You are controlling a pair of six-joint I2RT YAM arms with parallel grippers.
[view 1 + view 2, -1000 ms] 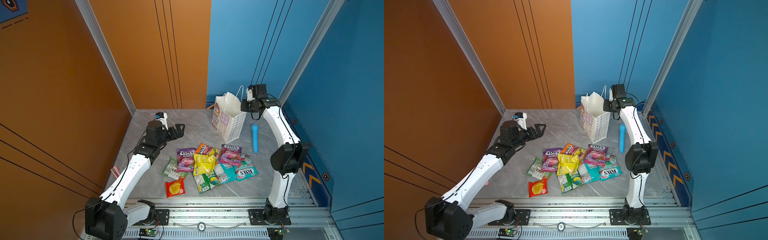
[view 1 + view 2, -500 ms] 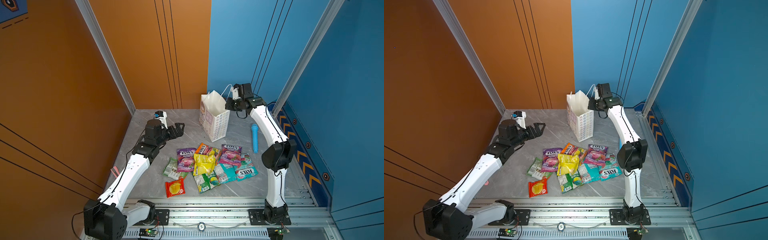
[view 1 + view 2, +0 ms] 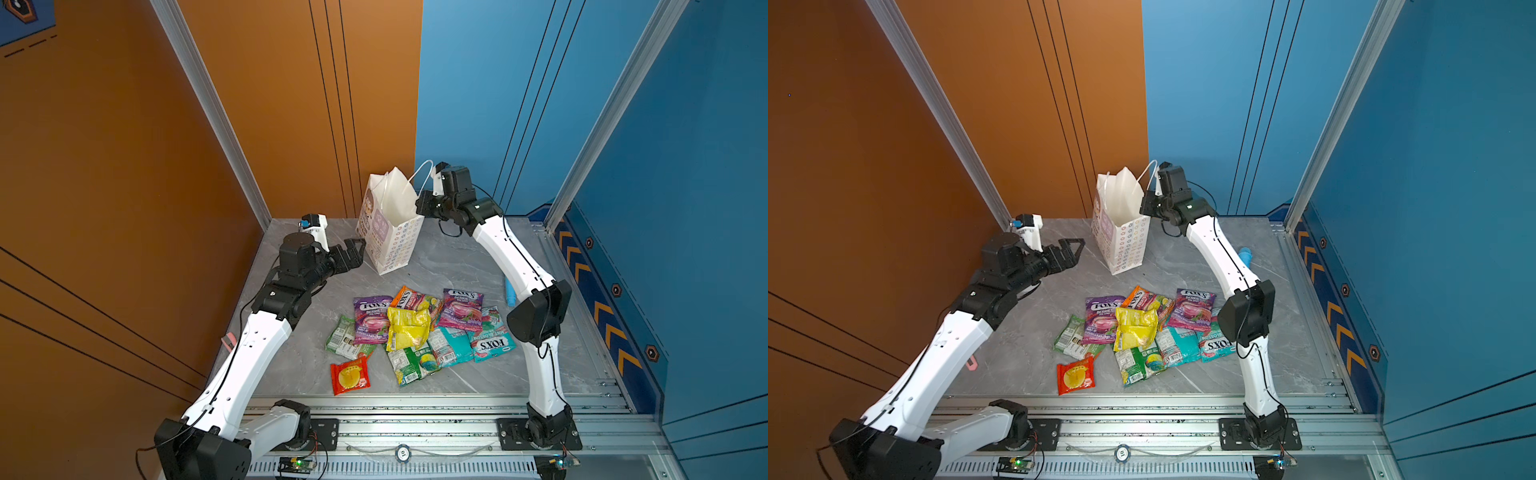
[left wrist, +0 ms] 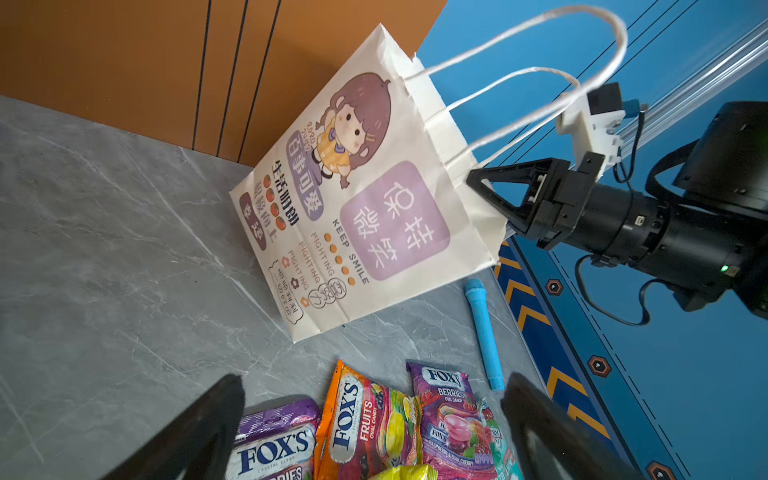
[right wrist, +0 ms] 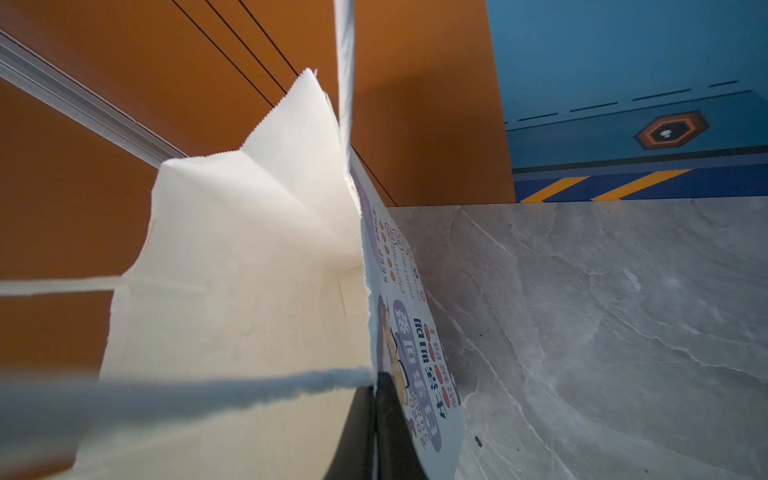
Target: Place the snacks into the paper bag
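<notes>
At the paper bag (image 3: pixel 390 232)'s rim, your right end effector (image 4: pixel 484 195) clenched the paper. Beside the bag your left end effector (image 3: pixel 357 249) hung released, and the snacks (image 3: pixel 409 328) lay outside it on the bench (image 3: pixel 457 257).

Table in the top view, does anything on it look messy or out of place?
The snacks lie in a loose, overlapping heap. A blue stick lies beside them, and it is not a snack. A small pink thing sits at the left edge of the table, too small to identify.
</notes>
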